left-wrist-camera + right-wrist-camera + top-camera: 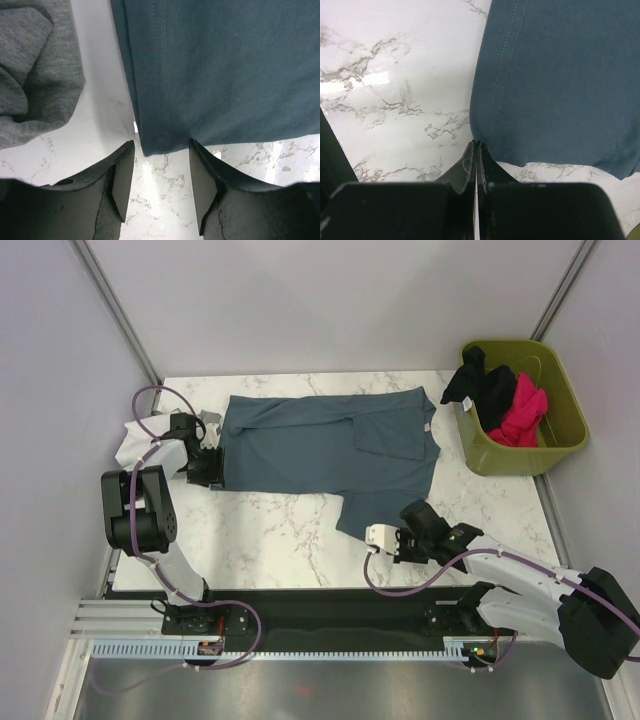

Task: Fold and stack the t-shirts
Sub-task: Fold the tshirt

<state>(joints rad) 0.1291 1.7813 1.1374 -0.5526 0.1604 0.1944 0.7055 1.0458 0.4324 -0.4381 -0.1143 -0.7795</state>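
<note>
Mostly flat, soft slate-blue t-shirt [330,445] drapes glossy veined tabletop [290,530]

- A slate blue-grey t-shirt [330,445] lies spread flat across the far half of the marble table [280,530]. Its double-stitched hem is to the left, and a flap of cloth juts toward the near edge on the right.
- A white t-shirt [135,440] sits crumpled at the table's left edge, with a strip of bare marble between it and the blue-grey hem.
- A black t-shirt [478,385] is heaped over the far-left rim of the olive-green bin [572,425].
- A magenta-pink t-shirt [525,412] lies bunched inside the bin, touching the black one.
</note>
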